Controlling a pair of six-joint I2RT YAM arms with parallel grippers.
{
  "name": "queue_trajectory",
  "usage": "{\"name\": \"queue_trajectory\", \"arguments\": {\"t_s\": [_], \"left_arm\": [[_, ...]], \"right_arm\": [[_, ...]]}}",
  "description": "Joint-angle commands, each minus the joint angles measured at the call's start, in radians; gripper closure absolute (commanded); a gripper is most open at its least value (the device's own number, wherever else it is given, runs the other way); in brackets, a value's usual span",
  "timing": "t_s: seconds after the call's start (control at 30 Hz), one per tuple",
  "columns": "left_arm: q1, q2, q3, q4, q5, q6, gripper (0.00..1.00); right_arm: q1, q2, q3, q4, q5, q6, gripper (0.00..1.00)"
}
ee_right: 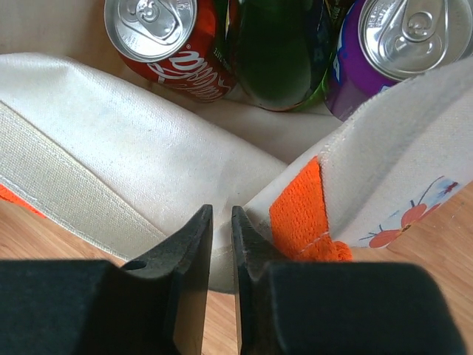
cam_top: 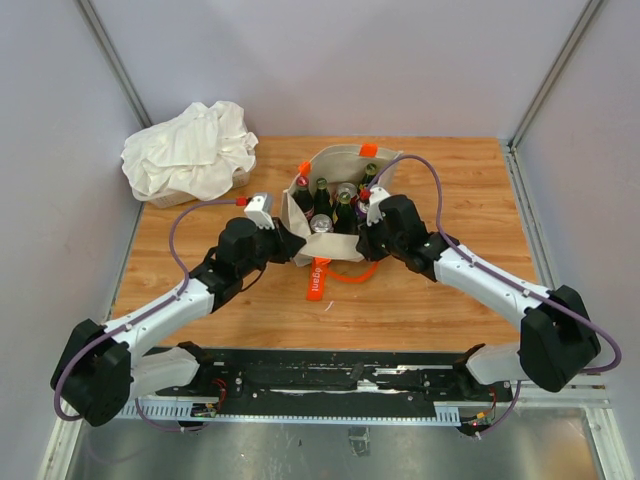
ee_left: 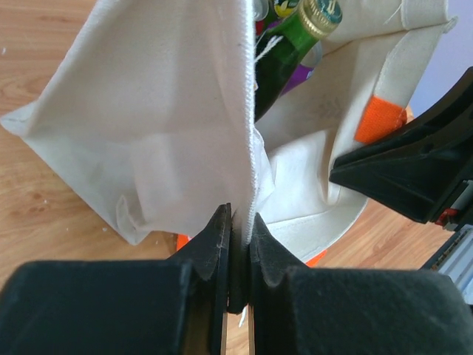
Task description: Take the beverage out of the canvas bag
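So the beige canvas bag with orange handles is sitting upright around the middle of the wooden tabletop, mouth gaping open toward the overhead camera. Its long orange strap with white lettering is trailing off the near side onto the wood. One outer panel is showing a little orange flower print, right beside an orange webbing patch stitched at the rim.

Inside, drinks are standing packed together: a red soda can, a dark green glass bottle and a purple can are all showing in the right wrist view. The left wrist view is catching a green bottle with a gold cap.

The left gripper is clamping tight on the bag's near-left rim, with the stitched edge running straight into its closed tips. The right gripper is squeezed nearly together at the near-right corner, but the canvas fold is lying behind its empty fingertips.

A crumpled white cloth bundle is sitting in the far-left corner, well apart from the bag.
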Motion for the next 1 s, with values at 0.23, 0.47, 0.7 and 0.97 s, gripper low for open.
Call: {"name": "queue_trajectory", "arguments": {"t_s": [0.23, 0.47, 0.7, 0.97], "left_arm": [[0.005, 0.009, -0.108, -0.270, -0.054, 0.031, 0.68], [0.005, 0.034, -0.091, -0.257, -0.057, 0.009, 0.70], [0.005, 0.035, -0.055, -0.251, -0.063, 0.001, 0.73], [0.005, 0.060, 0.018, -0.304, -0.076, 0.024, 0.76]], "right_arm": [[-0.002, -0.013, -0.003, -0.054, 0.066, -0.008, 0.82], [0.000, 0.015, 0.038, -0.031, 0.034, -0.005, 0.81], [0.000, 0.053, 0.128, -0.015, -0.001, -0.041, 0.67], [0.000, 0.132, 0.326, 0.006, -0.064, -0.098, 0.41]]}}
